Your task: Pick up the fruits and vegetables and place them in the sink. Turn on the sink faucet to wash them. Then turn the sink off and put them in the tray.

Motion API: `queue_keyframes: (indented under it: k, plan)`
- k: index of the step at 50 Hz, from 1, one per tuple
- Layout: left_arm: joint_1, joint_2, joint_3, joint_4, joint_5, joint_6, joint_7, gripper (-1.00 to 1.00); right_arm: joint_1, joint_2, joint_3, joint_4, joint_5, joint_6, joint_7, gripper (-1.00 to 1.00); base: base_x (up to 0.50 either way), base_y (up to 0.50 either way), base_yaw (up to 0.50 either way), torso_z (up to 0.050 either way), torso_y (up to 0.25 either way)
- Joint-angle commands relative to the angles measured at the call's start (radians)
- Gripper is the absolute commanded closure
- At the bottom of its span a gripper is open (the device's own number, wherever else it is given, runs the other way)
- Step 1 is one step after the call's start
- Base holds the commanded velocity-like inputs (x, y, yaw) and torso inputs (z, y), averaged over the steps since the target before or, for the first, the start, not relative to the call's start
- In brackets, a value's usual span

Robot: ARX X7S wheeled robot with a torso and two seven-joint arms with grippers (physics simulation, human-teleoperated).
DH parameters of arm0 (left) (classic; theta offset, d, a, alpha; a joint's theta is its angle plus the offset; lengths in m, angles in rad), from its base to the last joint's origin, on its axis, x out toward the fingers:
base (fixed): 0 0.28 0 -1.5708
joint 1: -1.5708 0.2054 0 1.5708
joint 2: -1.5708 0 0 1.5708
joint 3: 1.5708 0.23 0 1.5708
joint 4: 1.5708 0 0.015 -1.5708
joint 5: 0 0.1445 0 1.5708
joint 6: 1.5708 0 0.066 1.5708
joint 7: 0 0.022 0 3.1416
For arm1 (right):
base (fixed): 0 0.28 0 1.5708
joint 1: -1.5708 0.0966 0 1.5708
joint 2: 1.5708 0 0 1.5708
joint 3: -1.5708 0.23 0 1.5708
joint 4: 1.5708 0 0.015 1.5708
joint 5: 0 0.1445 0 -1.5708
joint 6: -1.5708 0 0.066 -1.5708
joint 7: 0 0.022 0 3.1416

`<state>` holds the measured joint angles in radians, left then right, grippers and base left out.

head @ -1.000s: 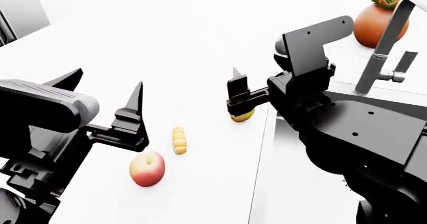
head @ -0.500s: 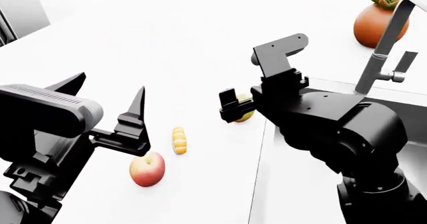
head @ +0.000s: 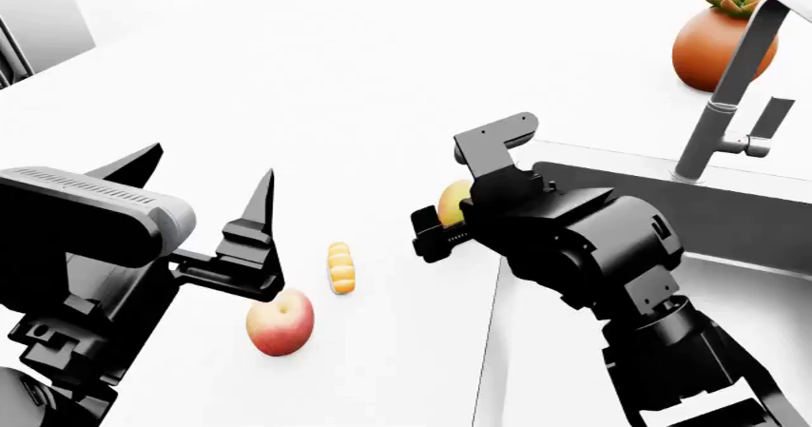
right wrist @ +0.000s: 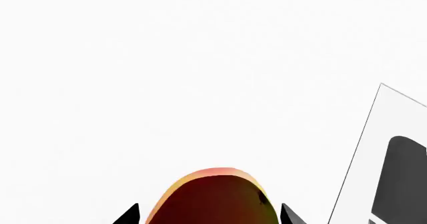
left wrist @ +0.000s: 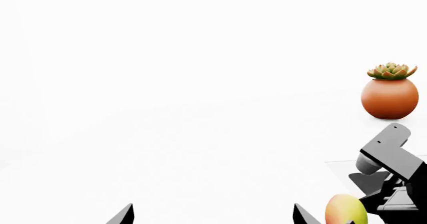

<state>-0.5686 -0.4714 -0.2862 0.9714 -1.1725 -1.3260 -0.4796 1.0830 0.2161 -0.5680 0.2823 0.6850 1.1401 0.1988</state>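
Your right gripper [head: 447, 225] has the mango [head: 454, 202] clamped between its fingers: in the right wrist view the fruit [right wrist: 213, 198] fills the gap between the two dark fingertips, and in the head view it sits against the gripper, seemingly clear of the white counter [head: 318, 94]. You hold it there because the sink [head: 710, 218] lies just to the right of that arm; carrying it over the near rim should be the next leg, and I judge the grip firm enough, though a smooth oval fruit can twist if the fingers pinch off-centre.

Your left gripper [head: 209, 194] hangs spread wide with nothing between its fingers, poised above and just beside the apple [head: 280, 320], which rests on the counter close to you. That stance suits a descent onto the apple once the mango is dealt with. Beside the apple lies a small orange ridged piece [head: 340, 266], apart from both fruits; I cannot tell what it is.

The faucet [head: 729, 85] stands at the far edge of the sink, its lever to one side, with a potted succulent [head: 721, 35] behind it. The tray is not in view. Both fruits are outside the sink, so the task is in its first stage.
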Motion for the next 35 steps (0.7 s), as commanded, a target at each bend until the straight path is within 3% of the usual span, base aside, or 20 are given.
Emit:
queue_keyframes:
  k: [1,2,10,17,24,28,35]
  plan:
    - [0.016,-0.015,0.015,-0.004,0.008,0.027,-0.001,-1.00,0.007,-0.027,-0.070,0.142,-0.045,-0.048,-0.048,-1.00,0.00,0.00,0.00,0.000,0.000]
    - [0.016,-0.016,0.014,-0.004,0.004,0.027,-0.003,-1.00,0.007,-0.027,-0.076,0.145,-0.045,-0.043,-0.051,1.00,0.00,0.00,0.00,0.000,0.010]
    - [0.041,-0.041,0.004,0.029,-0.053,0.018,-0.028,-1.00,0.011,0.019,-0.025,-0.015,-0.005,0.027,0.014,1.00,0.00,0.00,0.00,0.000,0.000]
    - [0.091,-0.133,-0.021,0.037,-0.446,0.021,-0.205,-1.00,0.024,0.065,0.052,-0.172,0.041,0.102,0.089,1.00,0.00,0.00,0.00,0.000,0.000]
    - [0.170,-0.166,0.013,0.007,-0.585,0.052,-0.272,-1.00,0.033,0.081,0.078,-0.213,0.060,0.125,0.110,1.00,0.00,0.00,0.00,0.000,0.000]
    - [0.209,-0.146,0.015,-0.005,-0.536,0.028,-0.239,-1.00,0.045,0.085,0.086,-0.225,0.066,0.129,0.115,1.00,0.00,0.00,0.00,0.000,0.000]
    - [0.280,-0.082,0.042,-0.003,-0.279,-0.022,-0.060,-1.00,0.066,0.089,0.100,-0.255,0.077,0.146,0.131,1.00,0.00,0.00,0.00,0.000,0.000]
